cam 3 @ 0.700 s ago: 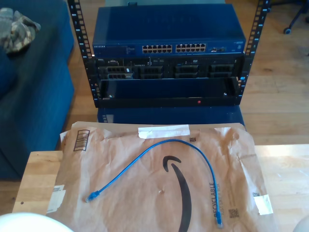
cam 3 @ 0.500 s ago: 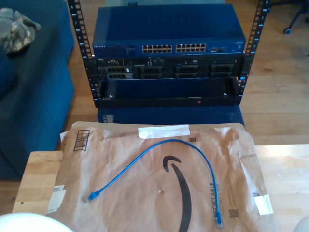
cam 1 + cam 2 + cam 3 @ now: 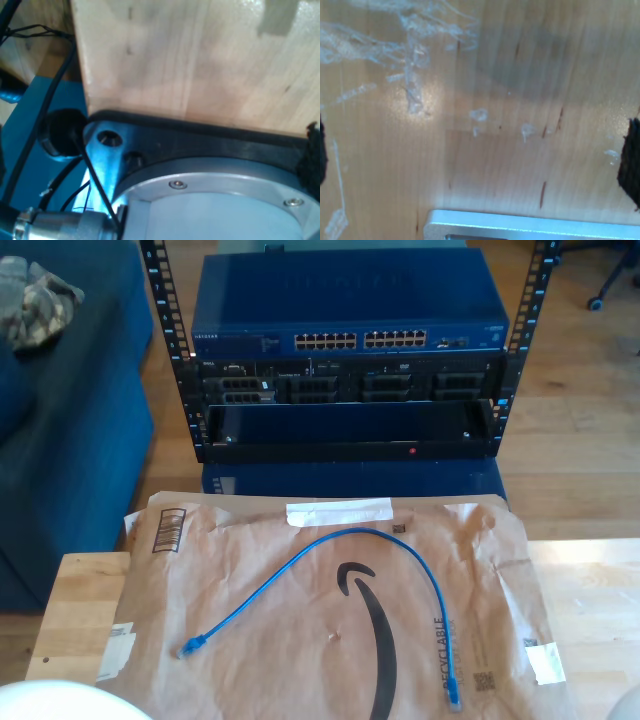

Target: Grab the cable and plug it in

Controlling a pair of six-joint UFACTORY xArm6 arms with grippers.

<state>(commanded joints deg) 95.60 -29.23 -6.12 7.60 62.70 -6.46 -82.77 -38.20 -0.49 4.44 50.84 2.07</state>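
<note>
Wooden desk (image 3: 85, 600) under a flattened brown paper mailer (image 3: 300, 640). Nearest, resting loose on the mailer in an arch, the cable (image 3: 345, 540), both plugs free, nothing gripping it. Beyond, blue network switch (image 3: 345, 315) with empty ports (image 3: 360, 340). Task not begun: grasp and plugging remain. Either hand's opening: cannot tell.

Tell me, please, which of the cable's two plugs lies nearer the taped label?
The plug at the exterior view's lower right; the label sits beside it, whereas the other plug lies far across the paper.
</note>
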